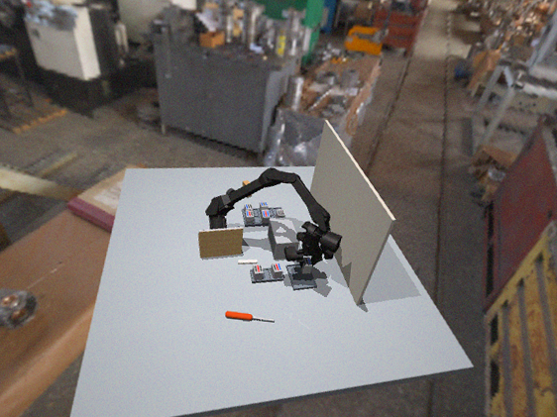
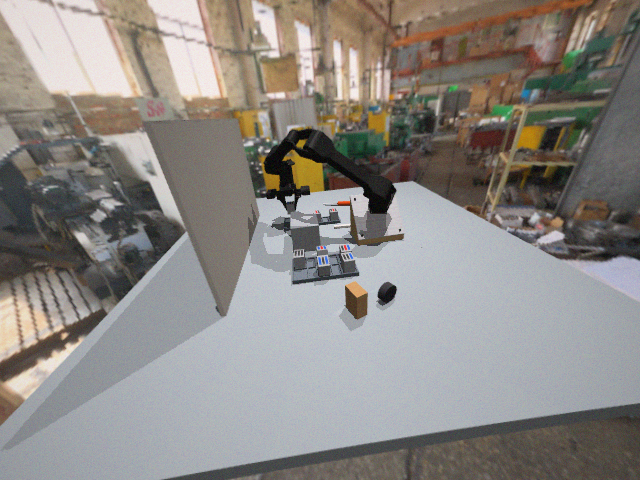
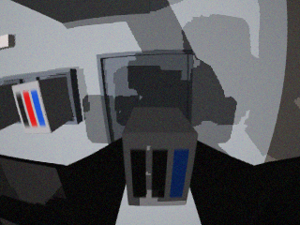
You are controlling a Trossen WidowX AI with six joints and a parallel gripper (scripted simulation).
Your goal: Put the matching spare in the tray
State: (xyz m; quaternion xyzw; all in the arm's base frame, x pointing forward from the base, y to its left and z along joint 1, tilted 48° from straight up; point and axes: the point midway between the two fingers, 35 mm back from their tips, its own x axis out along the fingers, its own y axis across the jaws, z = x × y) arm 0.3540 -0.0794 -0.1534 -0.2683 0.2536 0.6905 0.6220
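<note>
A small grey spare [image 3: 157, 161] is pinched between the fingers of the hand [image 3: 157, 169], at lower centre of the wrist view. Its label face is turned toward the camera, with two black bars and one blue bar standing upright side by side, blue at the right; the long axis of the block runs up and down the frame. Just above it in the frame, a dark square tray [image 3: 111, 100] is seen, partly covered by the spare and by shadow.

In the top view, the hand [image 1: 306, 262] is held directly over the tray [image 1: 303, 279], right of centre. Just left of the tray, a low holder with two striped spares [image 1: 267, 271] is seen, and a short white stick [image 1: 247, 261] lies above-left of it. A grey mounted unit [image 1: 280, 237] stands just left of the hand, with a further rack of spares [image 1: 261, 213] behind it. A tall beige panel [image 1: 346, 208] rises close to the right of the hand. A brown board [image 1: 220, 241] stands to the left, and an orange-handled screwdriver [image 1: 247, 317] lies lower on the tabletop [image 1: 160, 358], well apart.
</note>
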